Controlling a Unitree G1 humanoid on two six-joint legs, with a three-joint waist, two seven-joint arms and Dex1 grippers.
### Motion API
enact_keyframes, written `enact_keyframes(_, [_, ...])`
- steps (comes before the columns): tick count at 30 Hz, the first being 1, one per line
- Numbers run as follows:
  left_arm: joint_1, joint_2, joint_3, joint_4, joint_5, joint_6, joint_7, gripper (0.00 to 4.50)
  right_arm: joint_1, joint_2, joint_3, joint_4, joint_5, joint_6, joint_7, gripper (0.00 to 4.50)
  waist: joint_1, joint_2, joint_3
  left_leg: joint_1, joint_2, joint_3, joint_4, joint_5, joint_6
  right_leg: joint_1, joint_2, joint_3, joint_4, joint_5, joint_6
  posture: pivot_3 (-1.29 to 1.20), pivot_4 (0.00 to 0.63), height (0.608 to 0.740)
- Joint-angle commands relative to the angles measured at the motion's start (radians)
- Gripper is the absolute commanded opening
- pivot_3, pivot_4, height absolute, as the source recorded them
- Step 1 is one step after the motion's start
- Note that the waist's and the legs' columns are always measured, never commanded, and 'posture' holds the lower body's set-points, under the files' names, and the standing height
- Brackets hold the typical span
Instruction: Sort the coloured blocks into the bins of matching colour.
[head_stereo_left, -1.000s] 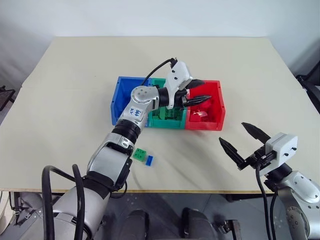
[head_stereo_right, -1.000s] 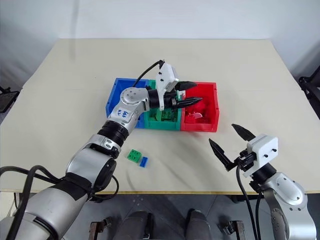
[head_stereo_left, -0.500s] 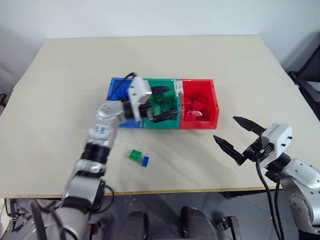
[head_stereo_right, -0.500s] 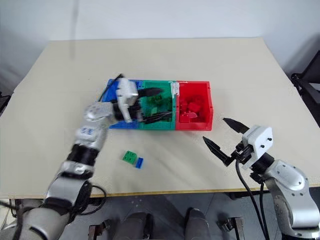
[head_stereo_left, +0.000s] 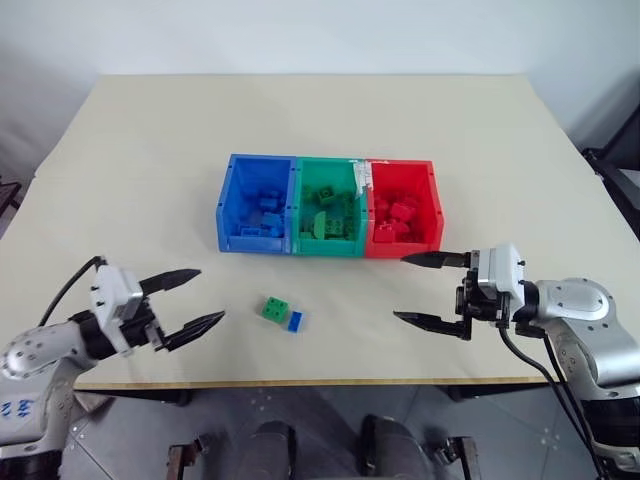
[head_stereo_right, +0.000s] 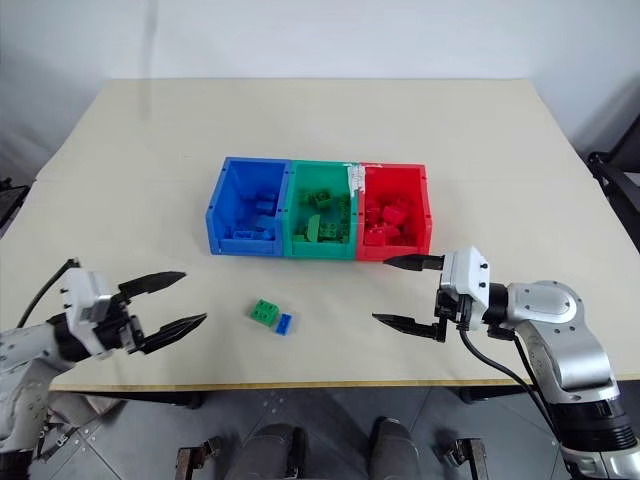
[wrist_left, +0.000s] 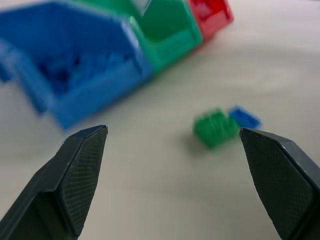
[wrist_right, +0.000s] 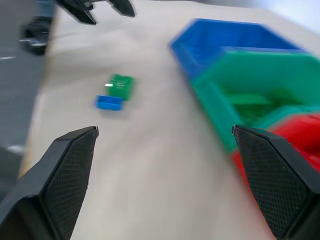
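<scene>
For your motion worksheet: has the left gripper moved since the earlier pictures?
Yes. The left gripper has pulled back from over the bins to the table's near left edge, left of the loose blocks.

No text, label, brand, number or sign can be read in any view. The white tape (head_stereo_left: 362, 176) on the rim between the green and red bins, upper centre of the frame, carries dark marks too small to make out.
</scene>
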Motion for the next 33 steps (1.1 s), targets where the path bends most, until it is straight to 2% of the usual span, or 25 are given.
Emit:
enact_keyframes(1, [-0.006,0.028,0.017,-0.052,-0.024,-0.018,-0.01,4.49,-0.027,-0.016,0.004,0.024,0.003,-0.009,0.048,4.5,0.002,0.0,0.0,0.0,0.0,-0.001,0.0,0.0,0.0,0.001,0.0,0.0,0.0,0.0,0.0,0.0,0.15,0.74])
enact_keyframes(4, [-0.075,0.066,-0.093,-0.085,-0.001,0.0,-0.042,4.49,-0.04,-0.023,0.004,0.05,-0.006,-0.008,0.066,4.5,0.0,0.0,0.0,0.001,0.0,-0.001,0.0,-0.001,0.0,0.001,0.0,-0.001,0.0,0.0,0.0,0.0,0.15,0.74])
enact_keyframes(9, [-0.286,0.13,-0.361,-0.097,0.089,0.033,-0.128,4.49,0.002,-0.068,-0.018,0.04,-0.004,0.011,0.095,4.5,-0.005,0.0,0.0,0.001,-0.001,0.001,0.0,-0.001,0.0,0.001,0.0,0.0,0.0,0.0,0.0,0.0,0.15,0.74])
enact_keyframes(14, [-0.564,0.102,-0.628,-0.02,0.203,0.112,-0.197,4.49,0.075,-0.098,-0.062,-0.01,0.005,0.031,0.065,4.5,-0.005,0.0,0.0,0.0,-0.001,0.002,-0.001,0.0,0.0,-0.001,0.0,0.0,0.001,0.0,0.0,0.0,0.15,0.74])
enact_keyframes(18, [-0.669,0.087,-0.775,0.028,0.286,0.209,-0.223,4.49,0.163,-0.098,-0.111,-0.079,0.012,0.048,0.015,4.5,-0.006,0.0,0.0,0.0,-0.001,0.003,-0.001,0.0,0.0,-0.001,0.0,0.001,0.001,0.0,0.0,0.0,0.15,0.74])
enact_keyframes(22, [-0.701,0.066,-0.848,0.064,0.362,0.218,-0.207,4.49,0.218,-0.091,-0.138,-0.129,0.012,0.061,-0.021,4.5,-0.007,-0.001,0.0,0.0,0.0,0.005,-0.001,0.0,0.0,-0.002,0.0,0.001,0.001,0.0,0.0,0.0,0.15,0.74])
enact_keyframes(33, [-0.708,0.03,-0.908,0.058,0.48,0.247,-0.169,4.49,0.297,-0.087,-0.162,-0.2,0.018,0.067,-0.069,4.5,-0.001,-0.001,0.0,0.0,-0.001,0.004,0.0,0.0,0.0,-0.002,0.0,0.001,0.001,0.0,0.0,0.0,0.15,0.74])
